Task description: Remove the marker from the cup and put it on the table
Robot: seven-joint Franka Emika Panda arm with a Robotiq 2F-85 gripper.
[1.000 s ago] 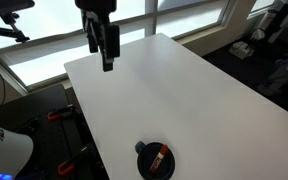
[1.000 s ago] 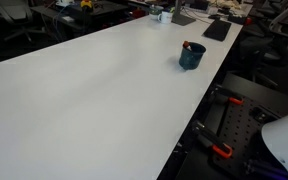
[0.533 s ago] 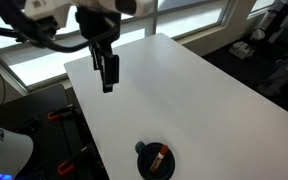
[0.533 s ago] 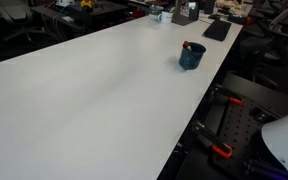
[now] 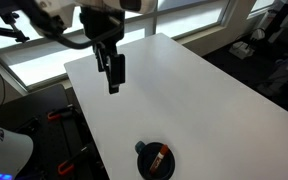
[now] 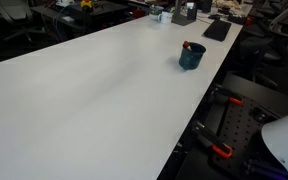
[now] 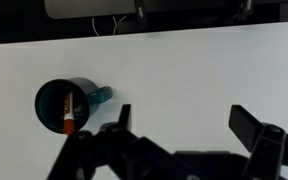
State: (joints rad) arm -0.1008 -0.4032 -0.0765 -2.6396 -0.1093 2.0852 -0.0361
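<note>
The dark blue cup [image 5: 155,161] stands on the white table [image 5: 184,95] near its front edge, with the red-orange marker [image 5: 158,157] leaning inside it. The cup also shows in an exterior view [image 6: 191,56] near the table's right edge, with the marker's red tip [image 6: 186,44] at its rim. In the wrist view the cup [image 7: 66,107] lies at the left with the marker [image 7: 67,119] in it. My gripper [image 5: 113,72] hangs open and empty above the table's far part, well away from the cup. Its fingers [image 7: 184,122] frame bare table in the wrist view.
Windows run behind the table's far side [image 5: 44,50]. Black equipment with orange clamps stands by the table [image 6: 234,125]. Desk clutter [image 6: 216,28] lies beyond the cup.
My gripper has come down and moved slightly along the table toward the cup. The cup and marker have not moved.
</note>
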